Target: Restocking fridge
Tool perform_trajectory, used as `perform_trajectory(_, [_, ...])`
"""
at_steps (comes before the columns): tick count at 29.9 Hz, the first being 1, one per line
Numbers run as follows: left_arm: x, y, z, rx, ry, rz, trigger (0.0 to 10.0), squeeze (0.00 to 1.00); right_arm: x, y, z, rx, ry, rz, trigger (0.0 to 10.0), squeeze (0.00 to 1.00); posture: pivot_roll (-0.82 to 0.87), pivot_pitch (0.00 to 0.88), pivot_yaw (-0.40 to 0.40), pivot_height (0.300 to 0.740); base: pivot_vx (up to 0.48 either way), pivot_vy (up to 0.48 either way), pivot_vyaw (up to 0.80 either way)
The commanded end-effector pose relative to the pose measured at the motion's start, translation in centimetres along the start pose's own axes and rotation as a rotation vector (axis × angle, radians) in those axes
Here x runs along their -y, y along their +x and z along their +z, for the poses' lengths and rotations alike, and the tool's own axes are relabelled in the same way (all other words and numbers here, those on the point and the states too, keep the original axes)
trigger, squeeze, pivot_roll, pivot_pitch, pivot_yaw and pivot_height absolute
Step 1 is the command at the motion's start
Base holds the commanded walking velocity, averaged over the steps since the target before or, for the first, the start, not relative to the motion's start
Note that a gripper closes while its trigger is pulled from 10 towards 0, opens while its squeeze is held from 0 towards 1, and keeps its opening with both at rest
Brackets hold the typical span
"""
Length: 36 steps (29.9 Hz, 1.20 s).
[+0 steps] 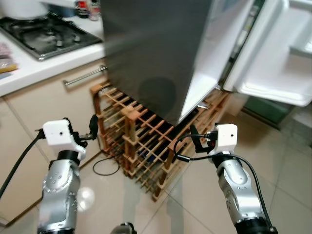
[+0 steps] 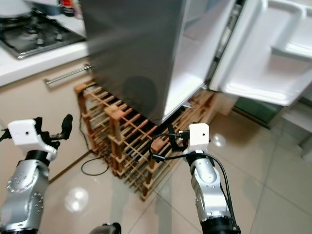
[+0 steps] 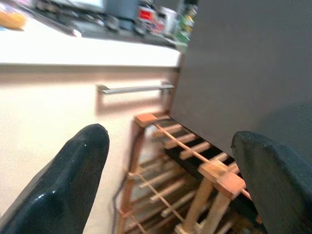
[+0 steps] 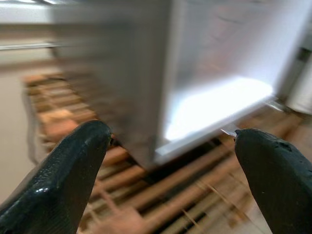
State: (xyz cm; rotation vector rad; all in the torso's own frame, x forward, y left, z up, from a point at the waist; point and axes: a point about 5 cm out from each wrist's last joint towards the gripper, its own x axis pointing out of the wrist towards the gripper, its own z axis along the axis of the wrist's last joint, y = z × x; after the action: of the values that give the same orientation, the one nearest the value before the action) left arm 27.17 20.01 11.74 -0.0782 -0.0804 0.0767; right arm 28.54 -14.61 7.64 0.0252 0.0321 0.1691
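- Grey fridge [image 1: 156, 48] stands beside the counter [image 1: 29, 68], white door [image 1: 273, 48] swung open.
- Wooden rack [image 1: 141, 141] sits below it.
- Left gripper [image 3: 170, 180] and right gripper [image 4: 170, 180] hang spread apart, empty.
- Head views add the stove [image 1: 44, 34].

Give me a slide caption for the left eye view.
Both open tools, left tool and right tool, raised before a wooden rack under the open fridge door.
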Motion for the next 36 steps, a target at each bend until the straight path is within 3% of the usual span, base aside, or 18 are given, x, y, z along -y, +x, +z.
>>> perform_trajectory(1, [0.3, 0.2, -0.1, -0.006, 0.021, 0.007, 10.0, 0.00, 0.0, 0.2, -0.1, 0.005, 0.005, -0.002, 10.0, 0.00, -0.08, 0.000, -0.050, 0.740, 0.000, 0.000, 0.73])
perform_trajectory(7, [1.0, 0.6, 0.6, 0.012, 0.036, -0.021, 10.0, 0.00, -0.3, 0.6, -0.4, -0.003, 0.053, -0.023, 10.0, 0.00, -0.06, 0.000, -0.019, 0.740, 0.000, 0.000, 0.73])
perform_trajectory(13, [-0.5, 0.7, 0.9, 0.008, 0.065, 0.051, 10.0, 0.00, -2.4, 0.8, -0.7, -0.006, 0.072, 0.036, 10.0, 0.00, -0.03, 0.000, -0.032, 0.740, 0.000, 0.000, 0.71])
perform_trajectory(23, [-0.3, 1.0, 0.7, -0.006, 0.114, 0.082, 10.0, 0.00, -2.8, 1.6, -0.3, 0.006, 0.067, 0.061, 10.0, 0.00, -0.01, 0.000, -0.051, 0.740, 0.000, 0.000, 0.70])
perform_trajectory(36, [1.0, 2.9, 1.4, 0.011, 0.127, 0.042, 10.0, 0.00, -2.9, 2.1, 0.4, 0.036, 0.040, 0.071, 10.0, 0.00, -0.03, 0.000, -0.022, 0.740, 0.000, 0.000, 0.68])
